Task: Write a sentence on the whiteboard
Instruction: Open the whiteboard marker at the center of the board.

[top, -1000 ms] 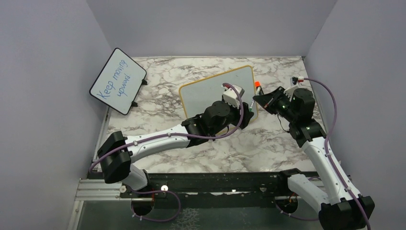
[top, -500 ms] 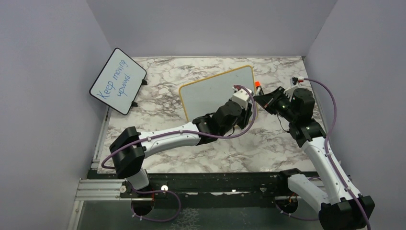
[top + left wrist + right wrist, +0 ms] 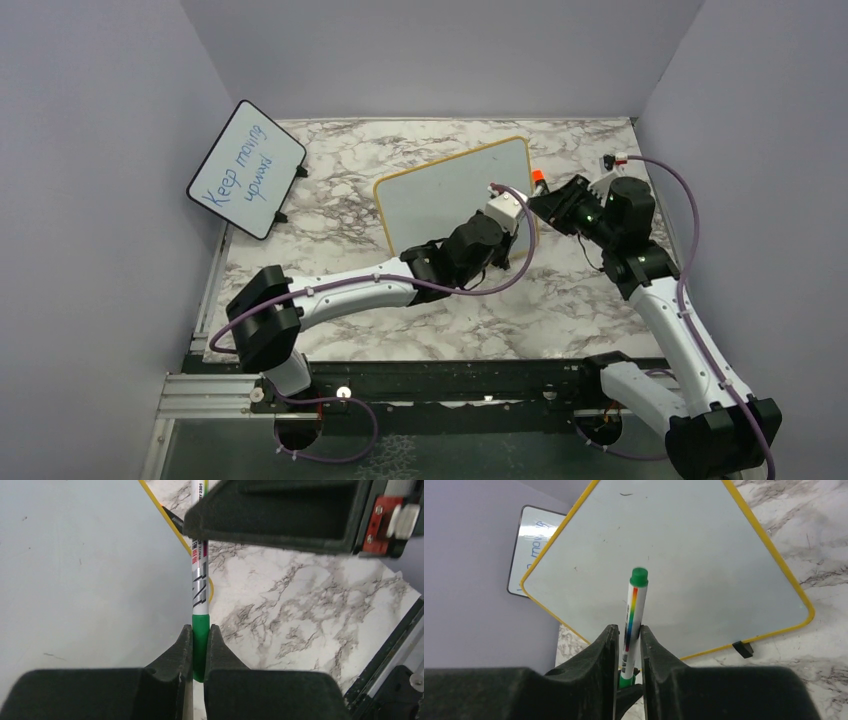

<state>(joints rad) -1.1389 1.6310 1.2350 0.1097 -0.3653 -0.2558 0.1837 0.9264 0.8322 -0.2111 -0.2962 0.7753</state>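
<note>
On the marble table [image 3: 340, 170], near its middle, the whiteboard [image 3: 450, 195] with the yellow frame sits turned at an angle to the table edges. Its face shows only a few faint specks, and one small black foot is visible at a corner in the right wrist view. Both arms meet at the right-hand edge of this board, just beyond the frame. The left claw [image 3: 200, 645] is closed on the green end of a marker [image 3: 199, 585], with both fingers pressed against it. The marker's white barrel, printed with a rainbow stripe, runs from there into the right claw [image 3: 628, 635]. The right claw's fingers stand close on either side of the barrel, and one is touching it. Whether they clamp the barrel or have slackened cannot be told from these views. The marker hangs above the table beside the board's edge, and no contact between marker and board is visible. A smaller black-framed board [image 3: 245, 170] with blue handwriting leans against the left wall, well apart from the arms.
</note>
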